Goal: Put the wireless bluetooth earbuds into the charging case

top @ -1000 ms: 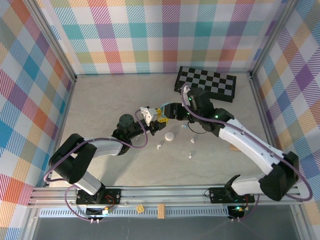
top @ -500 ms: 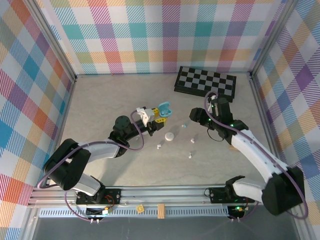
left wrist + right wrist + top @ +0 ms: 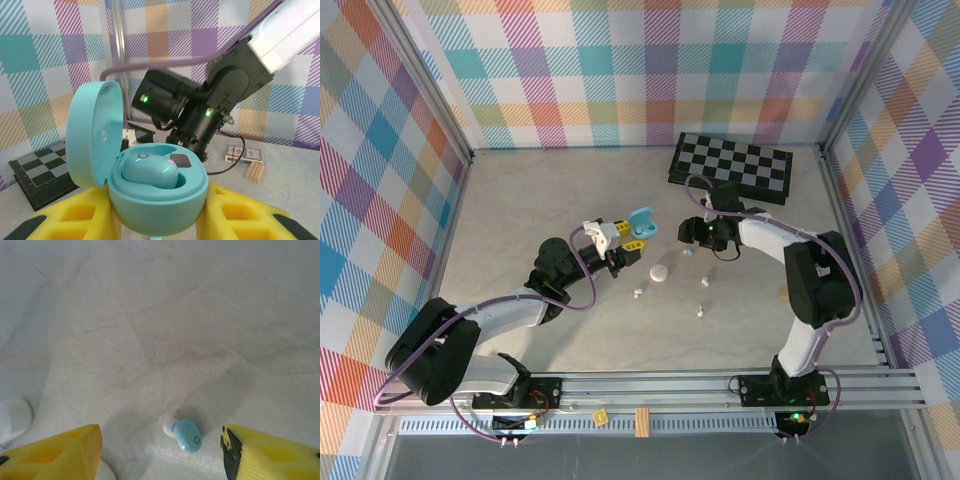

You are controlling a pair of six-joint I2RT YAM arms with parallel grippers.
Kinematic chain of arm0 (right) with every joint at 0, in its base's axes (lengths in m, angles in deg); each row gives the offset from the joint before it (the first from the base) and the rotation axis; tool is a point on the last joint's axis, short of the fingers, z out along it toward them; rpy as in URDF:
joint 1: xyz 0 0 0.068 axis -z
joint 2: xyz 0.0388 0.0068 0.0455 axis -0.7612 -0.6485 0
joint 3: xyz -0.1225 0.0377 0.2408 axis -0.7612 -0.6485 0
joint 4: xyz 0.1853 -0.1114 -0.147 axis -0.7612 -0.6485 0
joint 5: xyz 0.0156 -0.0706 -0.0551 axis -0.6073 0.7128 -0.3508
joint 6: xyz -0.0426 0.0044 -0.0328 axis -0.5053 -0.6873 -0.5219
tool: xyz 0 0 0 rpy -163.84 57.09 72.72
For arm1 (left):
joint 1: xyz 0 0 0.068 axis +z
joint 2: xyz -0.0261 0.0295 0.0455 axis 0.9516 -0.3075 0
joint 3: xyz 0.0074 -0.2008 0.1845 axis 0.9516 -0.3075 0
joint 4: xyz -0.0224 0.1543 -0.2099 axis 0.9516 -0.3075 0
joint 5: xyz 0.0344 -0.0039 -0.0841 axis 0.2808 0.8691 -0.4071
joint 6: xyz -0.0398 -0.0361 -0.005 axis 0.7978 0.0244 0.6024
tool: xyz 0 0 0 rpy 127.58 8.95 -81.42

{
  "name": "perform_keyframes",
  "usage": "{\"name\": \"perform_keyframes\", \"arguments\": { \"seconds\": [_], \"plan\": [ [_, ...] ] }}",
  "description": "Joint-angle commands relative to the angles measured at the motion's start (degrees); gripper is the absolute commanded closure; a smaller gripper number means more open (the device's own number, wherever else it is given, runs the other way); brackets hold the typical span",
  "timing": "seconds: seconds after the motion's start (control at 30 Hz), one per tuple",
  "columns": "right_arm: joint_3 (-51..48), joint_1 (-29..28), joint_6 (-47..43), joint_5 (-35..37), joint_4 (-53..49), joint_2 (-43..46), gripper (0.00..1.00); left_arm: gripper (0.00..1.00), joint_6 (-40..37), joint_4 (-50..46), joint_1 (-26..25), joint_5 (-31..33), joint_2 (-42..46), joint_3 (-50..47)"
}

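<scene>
Marbled tabletop [image 3: 150, 315]; left fingers [image 3: 75, 215] clamped on open teal charging case [image 3: 160, 195]; right fingers [image 3: 55, 450] apart astride blue earbud [image 3: 186, 434].

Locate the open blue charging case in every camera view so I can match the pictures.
Top external: the blue charging case, lid up, sits in the left gripper near the middle of the table.
Left wrist: the case is at bottom centre, close up, lid swung left.
Right wrist: this camera faces a loose blue earbud on the table.
Shared landmark: the checkerboard, behind the case from above, lower left in the left wrist view.
</scene>
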Motion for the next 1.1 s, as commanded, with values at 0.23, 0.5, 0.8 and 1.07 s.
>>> {"name": "perform_keyframes", "arguments": {
  "seconds": [0.23, 0.5, 0.8, 1.07],
  "plan": [
    [-0.64, -0.14, -2.31, -7.62, 2.55, -4.72, 0.37, 0.64, 0.59, 2.02, 0.23, -1.43, 1.99, -0.58],
    [-2.21, -2.99, -2.52, -11.51, 1.63, -1.65, 0.38, 0.64, 0.78, 2.32, 0.23, -1.63, 1.54, -0.50],
    [0.60, -3.58, -6.73, -6.58, -3.58, 3.62, 0.37, 0.64, 0.84, 2.31, 0.22, -2.27, 0.64, 0.50],
    [11.24, -3.59, -15.77, -7.26, -8.30, -5.95, 0.37, 0.64, 1.04, 1.63, 0.20, -2.59, 1.52, 0.73]
  ]
}}
